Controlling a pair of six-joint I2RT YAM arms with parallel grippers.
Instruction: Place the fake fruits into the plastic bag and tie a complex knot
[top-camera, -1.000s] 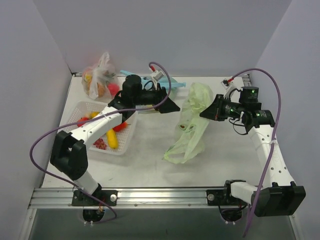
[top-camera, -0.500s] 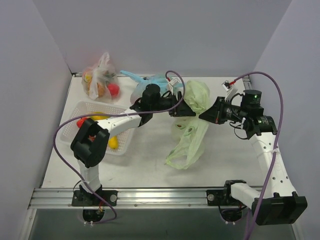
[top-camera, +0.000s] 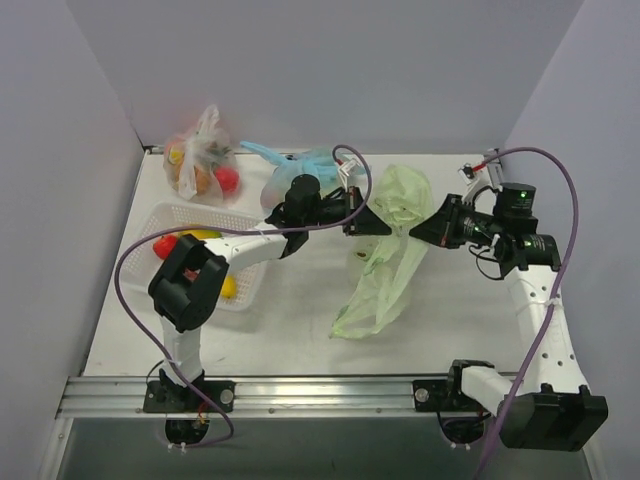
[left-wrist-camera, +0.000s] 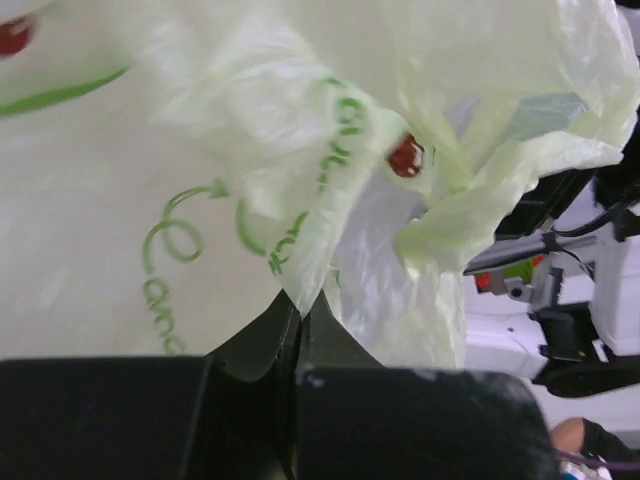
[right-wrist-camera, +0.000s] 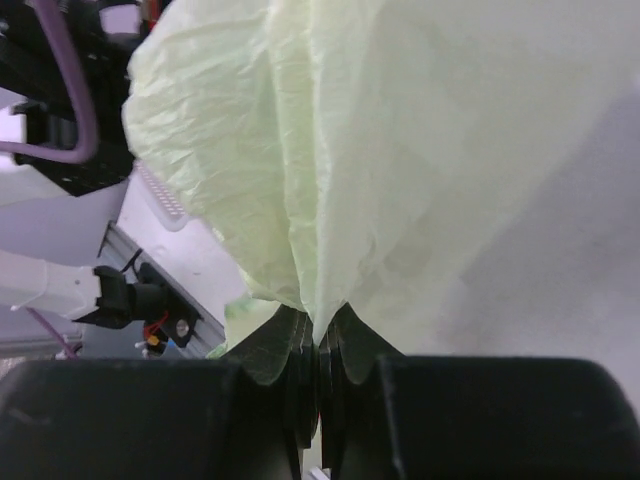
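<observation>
The pale green plastic bag (top-camera: 385, 262) hangs between both grippers above the middle of the table, its lower end trailing toward the front. My left gripper (top-camera: 381, 224) is shut on the bag's left upper edge; the wrist view shows the film (left-wrist-camera: 300, 240) pinched between the jaws. My right gripper (top-camera: 420, 227) is shut on the bag's right upper edge (right-wrist-camera: 330, 200). The fake fruits (top-camera: 205, 240) lie in a white basket (top-camera: 175, 213) at the left: a red piece, a yellow piece and others, partly hidden by the left arm.
A clear bag of orange and red fruit (top-camera: 200, 160) stands at the back left. A light blue knotted bag (top-camera: 295, 168) lies behind the left arm. Grey walls close in the table on three sides; a metal rail (top-camera: 320, 392) runs along the front.
My left arm moved slightly right and down to the bag's top and closed on its left edge. The right gripper kept its hold and shifted slightly right.
</observation>
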